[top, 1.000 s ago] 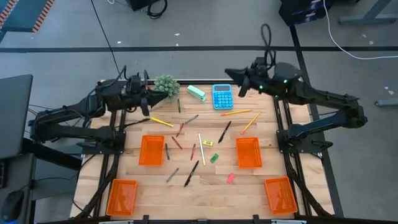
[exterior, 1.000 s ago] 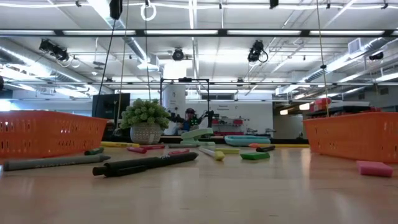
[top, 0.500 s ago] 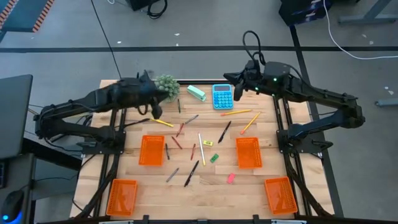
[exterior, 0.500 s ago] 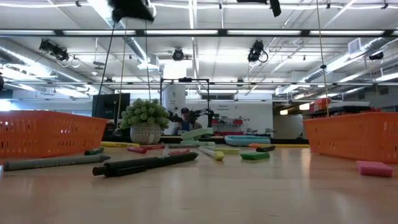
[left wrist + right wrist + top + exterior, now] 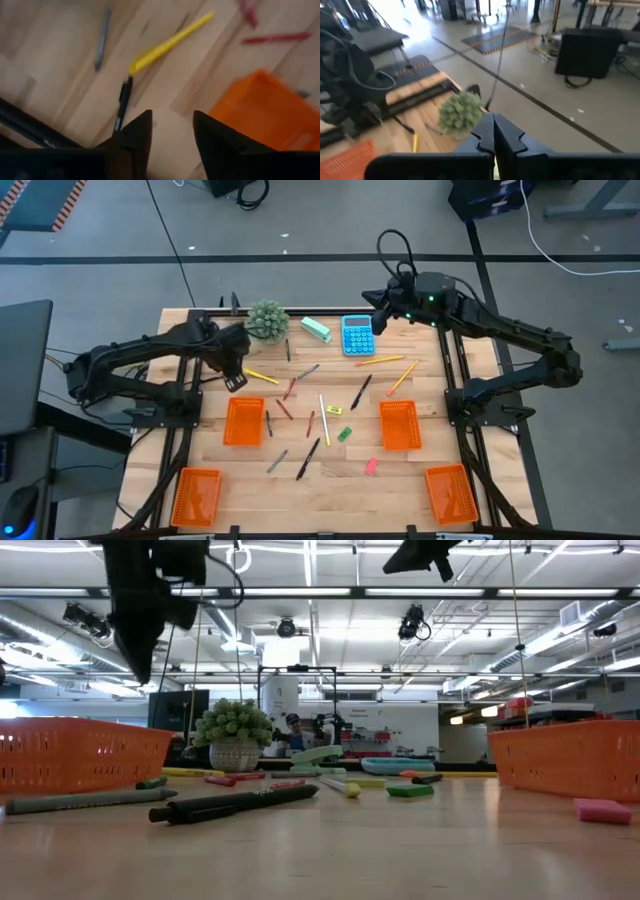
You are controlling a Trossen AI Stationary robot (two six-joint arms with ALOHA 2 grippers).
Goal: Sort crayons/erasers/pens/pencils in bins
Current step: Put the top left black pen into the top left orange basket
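In the left wrist view, a bin [image 5: 260, 112] is being cut off by the picture's edge and smeared by blur, as are a pencil [image 5: 170, 44] and a crayon [image 5: 275, 38]. In the low view, both claws are being shown; the arms above are being cropped.

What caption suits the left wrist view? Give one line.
Open left claw above the wood table, facing a yellow pencil, with an orange bin alongside.
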